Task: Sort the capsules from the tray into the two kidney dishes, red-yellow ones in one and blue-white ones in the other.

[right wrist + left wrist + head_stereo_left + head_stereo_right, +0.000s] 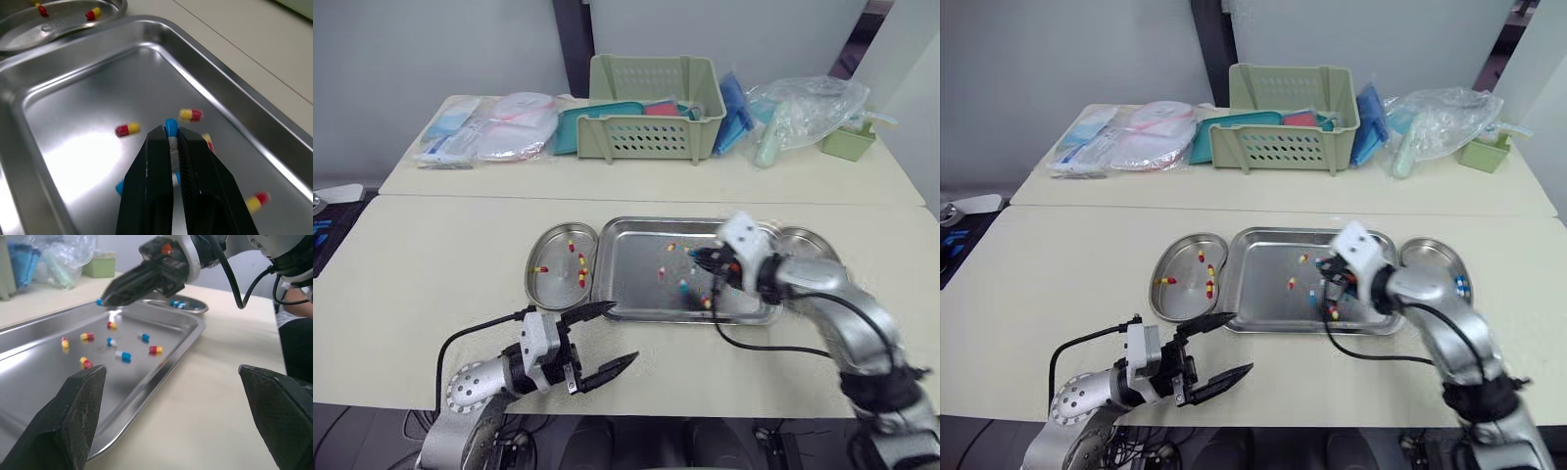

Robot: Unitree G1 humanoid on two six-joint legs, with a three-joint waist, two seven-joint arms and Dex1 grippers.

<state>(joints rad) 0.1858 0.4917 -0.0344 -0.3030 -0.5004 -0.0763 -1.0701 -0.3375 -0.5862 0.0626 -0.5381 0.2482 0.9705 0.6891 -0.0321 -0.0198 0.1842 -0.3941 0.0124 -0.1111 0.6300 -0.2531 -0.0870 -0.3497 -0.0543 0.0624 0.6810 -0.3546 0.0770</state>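
The steel tray (641, 299) lies at the middle of the frame on the counter (431, 274), with a dish just beside each short end. The right gripper (170, 133) hangs over the right half of the tray, its 2 fingers pressed together on a blue-white capsule (170, 126). The capsule's blue end pokes out past the fingertips, above the tray floor. Loose red-yellow capsules (87, 336) and a few blue-white ones lie scattered across the tray under and around it. The left kidney dish (548, 289), left of centre, holds several red-yellow capsules. The right kidney dish (1435, 257), right of centre, holds blue-white capsules (1459, 286). At the lower left of the frame the left gripper (622, 333) hovers over the counter near the tray's front left corner, its 2 fingers spread wide apart and holding nothing.
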